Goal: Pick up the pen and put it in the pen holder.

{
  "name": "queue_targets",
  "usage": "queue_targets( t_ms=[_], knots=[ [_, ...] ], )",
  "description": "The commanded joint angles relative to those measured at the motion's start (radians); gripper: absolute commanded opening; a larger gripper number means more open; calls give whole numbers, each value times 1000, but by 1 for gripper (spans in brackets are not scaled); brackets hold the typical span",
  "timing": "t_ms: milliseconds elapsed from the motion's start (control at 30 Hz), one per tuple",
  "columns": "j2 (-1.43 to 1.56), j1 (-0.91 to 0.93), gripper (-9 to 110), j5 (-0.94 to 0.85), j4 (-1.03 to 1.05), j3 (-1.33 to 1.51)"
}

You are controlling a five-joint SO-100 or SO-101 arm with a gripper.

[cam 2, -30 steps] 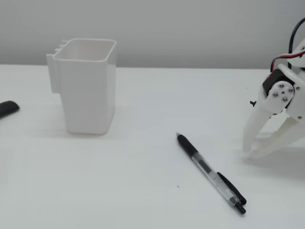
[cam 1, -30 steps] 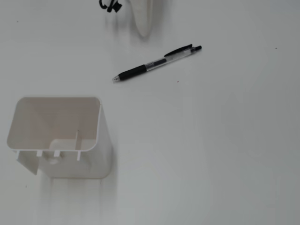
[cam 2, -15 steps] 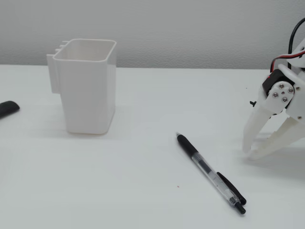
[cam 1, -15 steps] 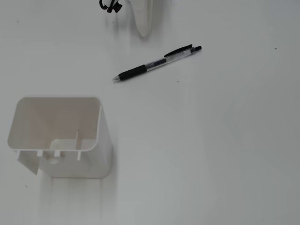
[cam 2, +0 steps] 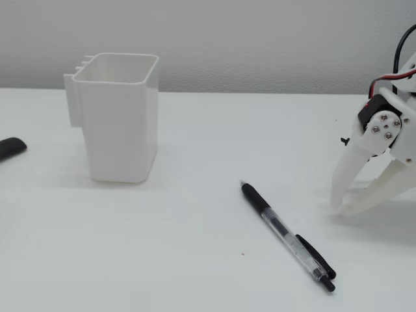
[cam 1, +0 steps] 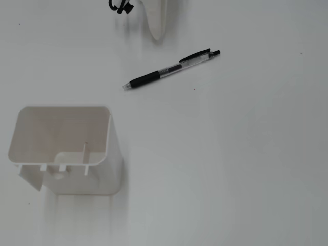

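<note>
The pen (cam 1: 169,69) lies flat on the white table, its tip toward the pen holder (cam 1: 115,169) in the top-down fixed view. From the side fixed view the pen (cam 2: 286,235) lies diagonally at front centre, and the white pen holder (cam 2: 120,123) stands upright at the left, nothing visible inside it. My white gripper (cam 2: 339,208) rests tip-down on the table right of the pen, apart from it, fingertips together and holding nothing. From above, only its tip (cam 1: 156,36) shows, beyond the pen.
A black object (cam 2: 10,147) pokes in at the left edge of the side fixed view. Black cabling (cam 1: 120,6) shows at the top edge beside the gripper. A grey wall runs behind the table.
</note>
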Motion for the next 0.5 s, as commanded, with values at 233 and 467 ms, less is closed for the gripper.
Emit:
queue_targets(
  t_ms=[233,467],
  knots=[
    [60,-14,0,-2,-138,-2],
    [-23,3,0,-219,-259,-173]
  ],
)
